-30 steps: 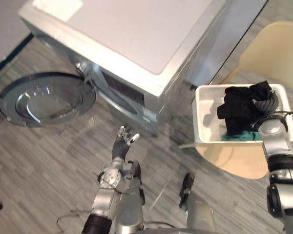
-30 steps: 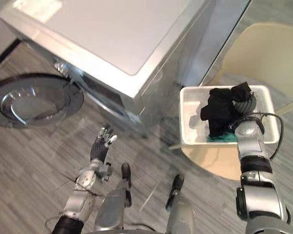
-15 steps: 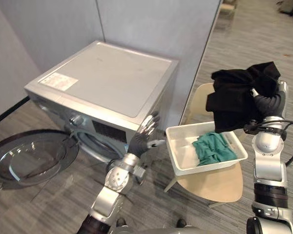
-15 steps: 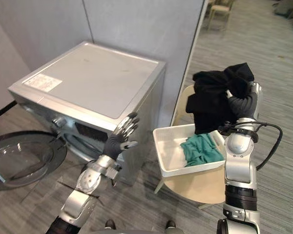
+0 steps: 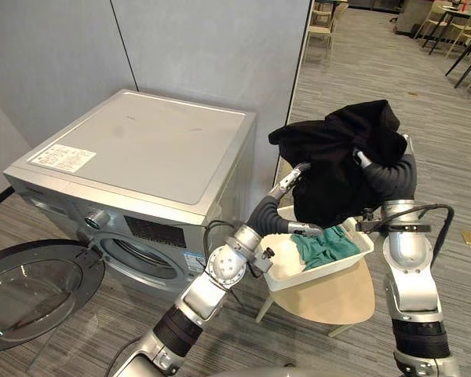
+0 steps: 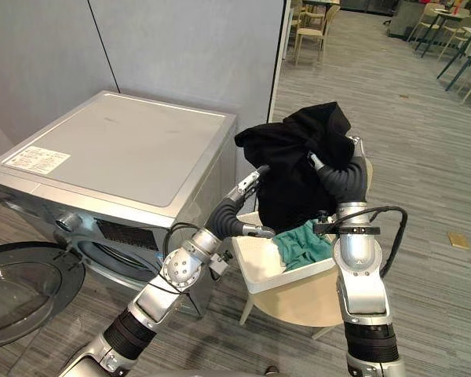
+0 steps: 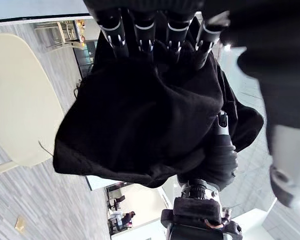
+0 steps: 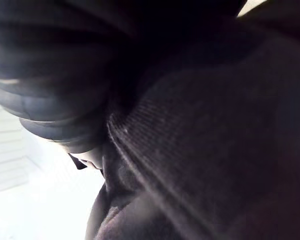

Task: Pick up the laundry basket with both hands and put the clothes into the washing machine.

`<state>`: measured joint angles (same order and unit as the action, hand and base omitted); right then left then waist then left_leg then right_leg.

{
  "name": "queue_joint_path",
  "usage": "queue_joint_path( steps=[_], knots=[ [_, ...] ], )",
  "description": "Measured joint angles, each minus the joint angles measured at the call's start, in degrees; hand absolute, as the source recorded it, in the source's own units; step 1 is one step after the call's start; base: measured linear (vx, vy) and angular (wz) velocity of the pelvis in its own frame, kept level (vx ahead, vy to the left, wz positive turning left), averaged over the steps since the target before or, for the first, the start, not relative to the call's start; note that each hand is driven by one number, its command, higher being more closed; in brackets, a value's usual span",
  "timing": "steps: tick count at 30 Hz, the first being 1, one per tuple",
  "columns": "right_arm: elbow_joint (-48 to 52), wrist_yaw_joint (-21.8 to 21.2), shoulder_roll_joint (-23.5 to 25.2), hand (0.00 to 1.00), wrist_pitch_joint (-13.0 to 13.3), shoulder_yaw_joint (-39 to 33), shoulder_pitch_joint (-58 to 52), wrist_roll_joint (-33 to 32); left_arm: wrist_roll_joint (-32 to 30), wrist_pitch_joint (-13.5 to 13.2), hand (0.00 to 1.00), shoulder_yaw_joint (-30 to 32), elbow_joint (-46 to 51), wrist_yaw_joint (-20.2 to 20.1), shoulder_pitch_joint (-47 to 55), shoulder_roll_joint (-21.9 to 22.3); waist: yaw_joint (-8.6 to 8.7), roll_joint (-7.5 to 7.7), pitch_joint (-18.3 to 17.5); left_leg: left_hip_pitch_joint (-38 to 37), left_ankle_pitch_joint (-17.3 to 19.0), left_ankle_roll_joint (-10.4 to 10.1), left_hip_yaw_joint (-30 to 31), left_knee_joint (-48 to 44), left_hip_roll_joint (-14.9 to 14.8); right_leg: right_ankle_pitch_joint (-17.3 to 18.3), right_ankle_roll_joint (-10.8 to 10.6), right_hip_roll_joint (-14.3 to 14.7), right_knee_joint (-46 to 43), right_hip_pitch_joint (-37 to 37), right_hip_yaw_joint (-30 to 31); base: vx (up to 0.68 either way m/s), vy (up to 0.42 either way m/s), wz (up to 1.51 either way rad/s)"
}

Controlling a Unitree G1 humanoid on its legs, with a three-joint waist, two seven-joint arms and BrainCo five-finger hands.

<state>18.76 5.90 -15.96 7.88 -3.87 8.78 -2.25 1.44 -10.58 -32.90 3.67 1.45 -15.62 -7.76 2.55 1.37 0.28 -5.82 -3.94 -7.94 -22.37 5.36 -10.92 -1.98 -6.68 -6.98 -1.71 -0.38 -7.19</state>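
Observation:
A black garment [image 5: 336, 161] hangs bunched over my right hand [image 5: 386, 177], held high above the white laundry basket [image 5: 276, 269]. The cloth covers part of that hand, but its dark ribbed cover and silver-tipped thumb show. A teal cloth [image 5: 326, 245] lies in the basket, which rests on a beige chair [image 5: 341, 297]. My left hand [image 5: 276, 206] reaches up from the lower left, open, and its straight fingers [image 7: 142, 30] touch the garment's [image 7: 145, 120] side. The silver washing machine [image 5: 141, 153] stands to the left, its round door [image 5: 27, 292] swung open low at the left.
A grey partition wall [image 5: 212, 55] stands behind the machine. Chairs and tables [image 5: 455, 23] stand far off at the back right across a striped grey floor [image 5: 455, 141].
The camera has tilted up from the floor. My right hand has lifted the black garment out of the basket and higher. My left hand has risen from low down to the garment.

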Motion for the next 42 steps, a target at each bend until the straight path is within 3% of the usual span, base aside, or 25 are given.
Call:
queue_joint_path(
  steps=[7,13,14,19,27,28,42],
  knots=[
    [0.9,-3.3,0.0,1.0,1.9,3.2,-2.4,-11.9,0.4,-0.9,0.0,-3.0,-2.4,0.1,-4.0,-0.3,0.17,0.01,0.0,0.5,0.0,0.0,0.7,0.0,0.0,0.0,0.0,-0.1,0.1,0.1,-0.4,0.01,0.001,0.04],
    [0.9,-5.0,-0.1,1.0,1.9,5.5,-4.1,-17.5,12.9,-0.8,0.0,-4.3,-4.2,-1.2,-4.4,-0.3,0.72,-0.33,-0.2,1.1,0.0,0.1,1.4,0.0,0.0,-0.1,-0.1,-0.1,0.7,0.1,-0.8,-0.01,0.0,0.05],
    [0.9,-5.0,-0.1,1.0,1.9,6.1,-4.4,-18.1,15.0,-0.7,1.0,-4.3,-4.2,-1.4,-4.4,-0.3,0.78,-0.57,-0.4,1.1,0.0,0.1,1.4,0.0,0.0,-0.1,-0.1,-0.1,0.7,0.1,-0.8,0.0,0.0,0.0],
    [0.9,-5.4,0.0,1.0,2.2,8.5,-5.0,-20.8,20.0,-0.6,1.0,-2.8,-4.6,-0.5,-4.4,-0.1,1.49,-1.14,-0.7,1.3,0.0,0.1,1.6,0.0,0.0,-0.1,-0.1,-0.1,0.9,0.1,-1.1,0.01,0.001,0.01],
    [1.4,-7.6,1.3,1.0,2.6,13.3,-6.9,-22.6,20.7,-0.6,1.0,2.2,-6.5,1.5,-4.4,-0.1,1.56,-1.15,-0.7,1.3,0.0,0.1,1.6,0.0,0.1,-0.1,-0.1,-0.1,1.0,0.1,-1.1,0.0,0.0,0.0],
    [1.4,-7.6,1.3,0.0,2.6,13.5,-6.9,-22.7,20.7,-0.6,1.0,2.2,-6.5,1.6,-4.4,-0.1,1.55,-1.15,-0.7,1.3,0.0,0.1,1.6,0.0,0.1,-0.1,-0.1,-0.1,1.0,0.1,-1.1,0.0,0.0,0.0],
    [0.6,-4.8,3.6,0.0,2.5,14.8,-6.9,-22.6,18.2,-1.1,1.0,2.1,-6.5,3.8,-3.9,2.7,1.54,-1.23,-0.7,1.4,0.0,0.1,1.9,0.0,0.1,-0.1,-0.1,-0.1,1.6,0.6,-1.9,0.0,0.0,0.01]
  ],
)
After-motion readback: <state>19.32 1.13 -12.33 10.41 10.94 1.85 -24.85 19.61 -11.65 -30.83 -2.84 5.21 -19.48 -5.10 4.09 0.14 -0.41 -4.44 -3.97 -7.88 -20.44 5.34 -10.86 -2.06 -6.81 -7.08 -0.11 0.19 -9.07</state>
